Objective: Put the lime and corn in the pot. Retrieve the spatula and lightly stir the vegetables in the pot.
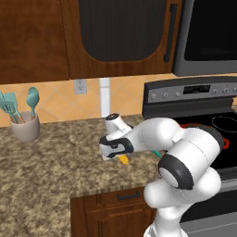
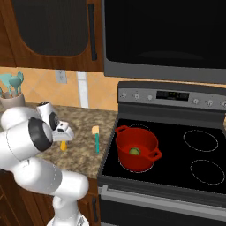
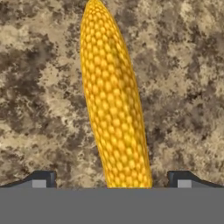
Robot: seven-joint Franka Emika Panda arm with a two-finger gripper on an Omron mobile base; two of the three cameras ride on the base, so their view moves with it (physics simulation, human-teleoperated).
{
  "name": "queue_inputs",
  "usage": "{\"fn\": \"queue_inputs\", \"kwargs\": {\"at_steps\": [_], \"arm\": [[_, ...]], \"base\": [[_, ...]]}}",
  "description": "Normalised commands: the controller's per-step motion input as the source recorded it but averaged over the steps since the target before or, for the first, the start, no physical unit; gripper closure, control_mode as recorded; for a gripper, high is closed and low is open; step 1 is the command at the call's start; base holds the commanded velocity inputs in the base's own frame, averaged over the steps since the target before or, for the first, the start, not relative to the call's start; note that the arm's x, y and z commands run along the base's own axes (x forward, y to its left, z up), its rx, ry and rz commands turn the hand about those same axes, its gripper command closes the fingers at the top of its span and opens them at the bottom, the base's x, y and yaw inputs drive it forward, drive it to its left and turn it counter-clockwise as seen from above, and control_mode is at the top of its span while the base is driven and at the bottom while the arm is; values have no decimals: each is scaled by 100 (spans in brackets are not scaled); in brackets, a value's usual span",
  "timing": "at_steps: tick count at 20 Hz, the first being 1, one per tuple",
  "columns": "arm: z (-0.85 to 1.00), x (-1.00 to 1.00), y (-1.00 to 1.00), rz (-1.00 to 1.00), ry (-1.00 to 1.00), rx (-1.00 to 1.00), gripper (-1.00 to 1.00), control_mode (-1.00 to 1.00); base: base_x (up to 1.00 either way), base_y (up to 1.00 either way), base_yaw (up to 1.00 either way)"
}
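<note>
The corn lies flat on the speckled counter, and the hand view looks along its length. My gripper is just above it, open, one fingertip on each side, not touching. From the left base the hand hides all but the cob's yellow end; from the right base the corn lies under the hand. The teal-handled spatula rests on the counter beside the stove. On the near left burner stands the red pot, with the lime inside.
A beige cup of teal utensils stands at the back left of the counter. The black stove top lies to the right, its control panel behind. Wall cabinets and a microwave hang overhead. The counter's front edge is close to the corn.
</note>
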Motion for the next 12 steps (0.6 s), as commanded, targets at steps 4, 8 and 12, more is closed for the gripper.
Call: {"fn": "queue_inputs", "kwargs": {"at_steps": [4, 8, 12], "arm": [[-14, 0, 0, 0, 0, 0, -100, -100], [-13, 0, 0, 0, 0, 0, -100, -100], [-9, 0, 0, 0, 0, 0, 100, -100]], "base": [[0, 0, 0], [0, 0, 0], [0, 0, 0]]}}
